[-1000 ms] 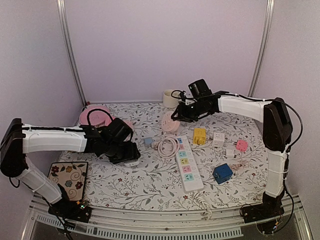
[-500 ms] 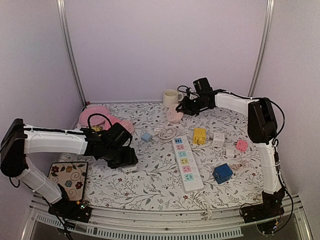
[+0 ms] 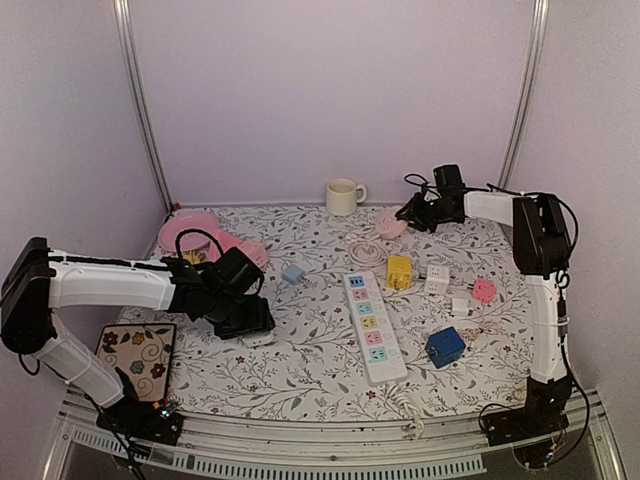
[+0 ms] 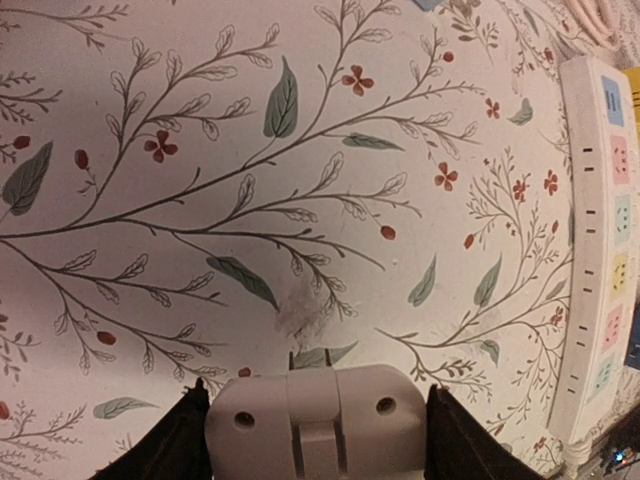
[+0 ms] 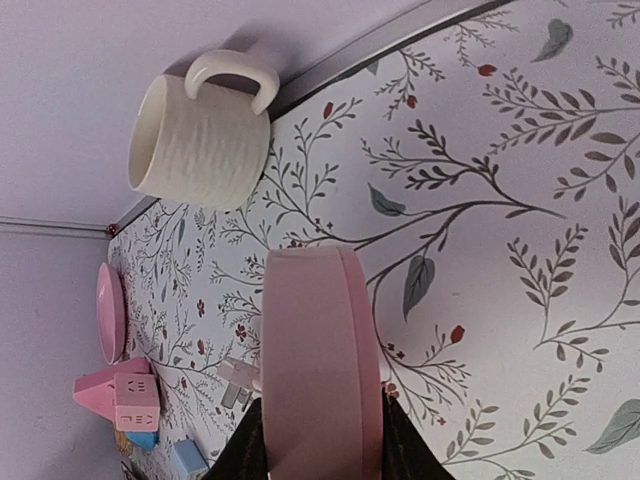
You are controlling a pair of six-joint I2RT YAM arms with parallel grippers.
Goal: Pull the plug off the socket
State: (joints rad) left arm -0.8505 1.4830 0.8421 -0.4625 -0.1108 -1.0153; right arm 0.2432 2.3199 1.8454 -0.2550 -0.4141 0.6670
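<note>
Pink round socket: sat at the far right of the table, right of the mug, pinched by the right gripper. White plug: lay near left, clamped by the left gripper, well apart from the socket. Handling note: the socket was best pinned flat and the plug drawn straight, watching the white cord for snags.

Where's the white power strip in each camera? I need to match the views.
Top external: the white power strip lies mid-table, running toward the near edge.
Left wrist: along the right edge, beyond the white adapter that the left gripper holds.
Right wrist: not in it; the right gripper holds a pink round socket.
Shared landmark: the floral tablecloth.
</note>
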